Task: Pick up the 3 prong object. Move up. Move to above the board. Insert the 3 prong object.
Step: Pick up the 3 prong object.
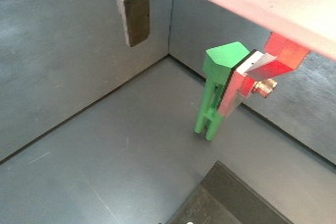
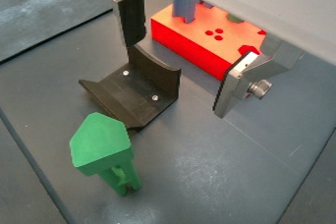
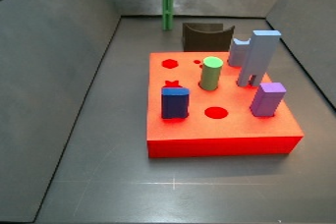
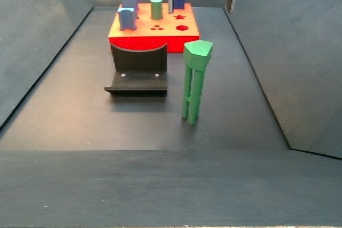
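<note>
— Gripper [image 2: 182, 79] first: shut or not?
— Wide open, gripping nothing. Silver fingers [image 1: 137, 17] spread well apart, hanging high above the grey floor, clear of every piece in both wrist views.
— And the 3 prong object [image 3: 167, 2]?
— Standing upright on the floor, alone and untouched. Seen in a side view at 11 o'clock from the board [image 3: 217, 144], well apart from it, close to the back wall.
— Anything between those two?
— Dark curved block [image 3: 203, 36], just beside the board's far edge, at roughly 5 o'clock from the post.
— On the board, left to right?
— Blue block [image 3: 175, 102], then short green cylinder [image 3: 210, 73], then tall grey-blue pieces [image 3: 256, 56], then purple block [image 3: 268, 98]. All seated upright in the red top, with a star hole and round holes left bare.
— Same layout from the opposite side?
— Yes: post [image 4: 195, 82] at about 5 o'clock from the board [image 4: 150, 40], curved block [image 4: 138, 77] at 6 o'clock of the board.
</note>
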You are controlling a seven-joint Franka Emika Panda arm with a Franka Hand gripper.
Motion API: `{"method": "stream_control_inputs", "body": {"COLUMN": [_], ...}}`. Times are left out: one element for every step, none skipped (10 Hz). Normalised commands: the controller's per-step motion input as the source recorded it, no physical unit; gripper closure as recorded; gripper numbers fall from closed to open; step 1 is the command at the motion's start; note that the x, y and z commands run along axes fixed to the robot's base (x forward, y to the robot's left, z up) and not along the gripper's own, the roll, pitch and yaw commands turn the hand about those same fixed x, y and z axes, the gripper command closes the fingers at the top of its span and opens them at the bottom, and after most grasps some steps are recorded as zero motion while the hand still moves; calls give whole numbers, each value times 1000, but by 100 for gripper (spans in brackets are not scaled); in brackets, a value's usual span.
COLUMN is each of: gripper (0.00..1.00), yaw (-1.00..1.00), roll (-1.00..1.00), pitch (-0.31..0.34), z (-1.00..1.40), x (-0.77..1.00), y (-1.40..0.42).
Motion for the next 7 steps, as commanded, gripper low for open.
{"method": "stream_control_inputs", "body": {"gripper": [0,0,0,0,0,0,0], "yaw": [0,203,334,366,337,311,306], "roll": [0,20,0,-77,-81,-90,-81], "pitch": [-29,3,36,0,7,20,0], "z": [0,-149,-17,0,0,0,-151], "x": [-40,0,80,309,331,243,0], "y": [11,240,469,457,469,540,551]}}
